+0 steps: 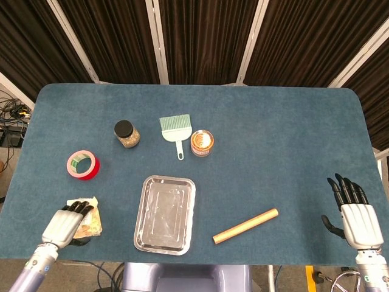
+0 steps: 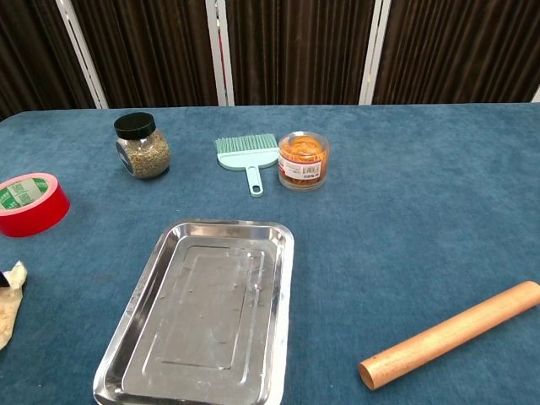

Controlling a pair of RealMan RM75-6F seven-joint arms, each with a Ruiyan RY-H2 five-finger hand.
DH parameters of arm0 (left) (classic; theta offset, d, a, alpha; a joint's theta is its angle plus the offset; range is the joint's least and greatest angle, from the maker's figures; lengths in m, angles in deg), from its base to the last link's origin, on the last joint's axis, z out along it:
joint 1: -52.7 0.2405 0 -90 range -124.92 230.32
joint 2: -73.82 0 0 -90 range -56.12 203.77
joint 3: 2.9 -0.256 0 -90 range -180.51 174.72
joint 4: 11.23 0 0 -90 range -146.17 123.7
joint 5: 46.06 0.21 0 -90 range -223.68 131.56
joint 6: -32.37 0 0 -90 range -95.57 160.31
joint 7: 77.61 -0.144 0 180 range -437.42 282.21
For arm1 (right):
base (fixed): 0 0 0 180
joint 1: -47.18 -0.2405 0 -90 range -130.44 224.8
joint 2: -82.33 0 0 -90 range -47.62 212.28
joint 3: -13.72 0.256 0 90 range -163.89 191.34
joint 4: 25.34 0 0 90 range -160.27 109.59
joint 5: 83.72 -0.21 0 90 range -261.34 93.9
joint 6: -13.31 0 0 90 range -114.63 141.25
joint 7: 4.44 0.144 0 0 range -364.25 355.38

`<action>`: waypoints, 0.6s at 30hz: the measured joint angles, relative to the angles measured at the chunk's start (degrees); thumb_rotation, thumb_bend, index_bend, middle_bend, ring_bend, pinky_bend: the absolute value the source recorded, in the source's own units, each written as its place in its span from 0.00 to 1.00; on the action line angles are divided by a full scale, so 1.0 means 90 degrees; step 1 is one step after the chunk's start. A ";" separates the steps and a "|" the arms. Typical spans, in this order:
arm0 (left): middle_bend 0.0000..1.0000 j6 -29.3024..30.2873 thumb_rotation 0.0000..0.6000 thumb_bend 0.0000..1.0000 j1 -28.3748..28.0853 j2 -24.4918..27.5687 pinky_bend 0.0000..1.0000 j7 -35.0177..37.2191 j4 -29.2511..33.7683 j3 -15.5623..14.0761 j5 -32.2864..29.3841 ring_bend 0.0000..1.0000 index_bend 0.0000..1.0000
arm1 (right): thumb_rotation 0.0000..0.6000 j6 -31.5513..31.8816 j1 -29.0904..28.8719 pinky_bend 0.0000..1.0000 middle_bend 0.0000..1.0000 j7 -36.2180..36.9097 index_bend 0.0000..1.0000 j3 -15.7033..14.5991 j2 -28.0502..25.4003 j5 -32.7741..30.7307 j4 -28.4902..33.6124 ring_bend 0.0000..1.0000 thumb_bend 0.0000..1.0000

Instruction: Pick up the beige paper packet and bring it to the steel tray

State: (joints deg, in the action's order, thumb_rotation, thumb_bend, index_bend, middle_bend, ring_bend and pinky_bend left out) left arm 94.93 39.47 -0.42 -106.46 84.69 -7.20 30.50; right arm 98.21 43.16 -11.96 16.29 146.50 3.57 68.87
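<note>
The beige paper packet [image 1: 90, 221] lies near the table's front left corner; in the chest view only its edge [image 2: 8, 302] shows at the left border. My left hand [image 1: 63, 223] lies over the packet's left part, fingers and thumb closing on it. The empty steel tray [image 1: 165, 214] sits to the right of the packet, at the front centre [image 2: 202, 312]. At the table's front right edge my right hand [image 1: 355, 214] stays raised, fingers open, holding nothing.
A red tape roll [image 1: 82, 165] lies behind the packet. Farther back stand a black-lidded jar [image 1: 126, 134], a green brush [image 1: 175, 131] and an orange-filled tub [image 1: 202, 143]. A wooden rolling pin [image 1: 245, 225] lies right of the tray.
</note>
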 measured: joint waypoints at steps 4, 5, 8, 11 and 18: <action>0.68 0.0143 1.00 0.40 -0.0005 -0.0280 0.70 -0.0298 -0.0152 0.0041 -0.0056 0.61 0.69 | 1.00 0.0009 0.0008 0.10 0.00 0.0031 0.00 0.0011 -0.0016 -0.0022 -0.0011 0.00 0.30; 0.68 0.0207 1.00 0.40 0.0003 -0.0299 0.70 -0.0317 -0.0149 0.0052 -0.0054 0.62 0.70 | 1.00 0.0012 0.0012 0.10 0.00 0.0040 0.00 0.0012 -0.0019 -0.0026 -0.0010 0.00 0.30; 0.68 0.0447 1.00 0.40 0.0025 -0.0278 0.70 -0.0234 -0.0033 0.0100 0.0038 0.62 0.70 | 1.00 0.0037 0.0024 0.10 0.00 0.0057 0.00 0.0012 -0.0028 -0.0021 -0.0004 0.00 0.30; 0.68 0.0727 1.00 0.39 0.0034 -0.0140 0.70 -0.0012 0.0262 0.0168 0.0292 0.62 0.69 | 1.00 0.0056 0.0032 0.10 0.00 0.0054 0.00 0.0014 -0.0027 -0.0010 0.0004 0.00 0.30; 0.61 0.1249 1.00 0.36 -0.0140 0.0295 0.65 0.0356 0.1443 0.0550 0.1130 0.56 0.62 | 1.00 0.0024 0.0020 0.10 0.00 -0.0010 0.00 0.0006 -0.0011 -0.0012 0.0010 0.00 0.30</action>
State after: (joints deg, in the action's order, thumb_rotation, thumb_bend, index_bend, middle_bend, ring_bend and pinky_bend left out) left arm 106.17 38.21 2.24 -103.26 97.68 -2.25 40.67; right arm 98.42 43.34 -12.05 16.34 146.40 3.46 68.96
